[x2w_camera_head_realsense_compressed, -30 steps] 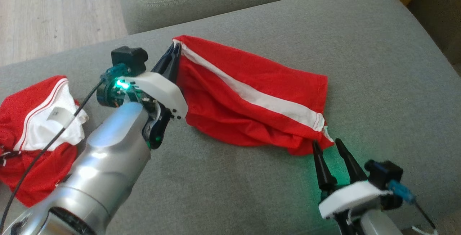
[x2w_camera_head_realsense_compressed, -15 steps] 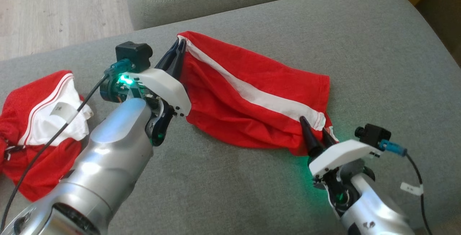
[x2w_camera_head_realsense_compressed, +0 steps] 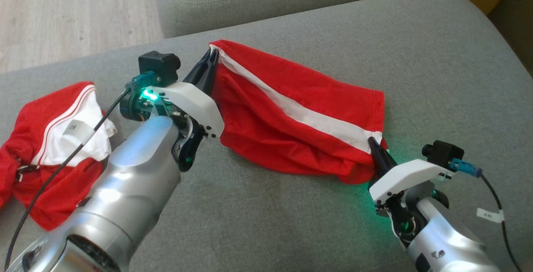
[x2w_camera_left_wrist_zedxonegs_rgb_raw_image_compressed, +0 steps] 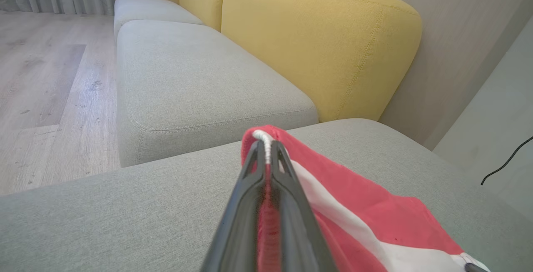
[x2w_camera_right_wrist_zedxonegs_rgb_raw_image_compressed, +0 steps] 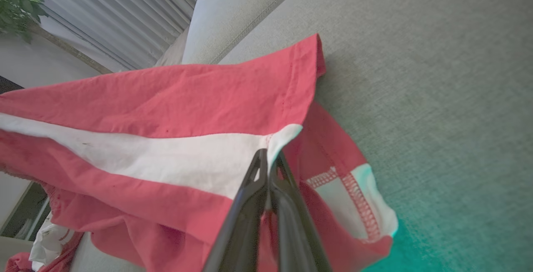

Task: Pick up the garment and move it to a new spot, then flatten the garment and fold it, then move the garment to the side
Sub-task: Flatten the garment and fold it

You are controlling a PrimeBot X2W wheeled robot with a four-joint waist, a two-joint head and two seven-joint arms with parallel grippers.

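Centre of head view: red garment (x2w_camera_head_realsense_compressed: 291, 109) with white stripe lies stretched on grey sofa cushion (x2w_camera_head_realsense_compressed: 437, 55), lower edge rumpled. Left gripper (x2w_camera_head_realsense_compressed: 213, 53) clamped on upper-left corner. Right gripper (x2w_camera_head_realsense_compressed: 372, 143) pinched on lower-right hem corner. Judged: both corners secured, garment not yet flat. Left to do: flatten, fold, move aside.

left gripper (x2w_camera_left_wrist_zedxonegs_rgb_raw_image_compressed: 266, 146) fingers (x2w_camera_left_wrist_zedxonegs_rgb_raw_image_compressed: 243, 197) tight on a white-edged corner of the red garment (x2w_camera_left_wrist_zedxonegs_rgb_raw_image_compressed: 358, 213), grey cushion (x2w_camera_left_wrist_zedxonegs_rgb_raw_image_compressed: 125, 222) beneath, yellow backrest (x2w_camera_left_wrist_zedxonegs_rgb_raw_image_compressed: 325, 47) beyond

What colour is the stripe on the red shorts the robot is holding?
White. The stripe runs along the red shorts; the head view shows it best.
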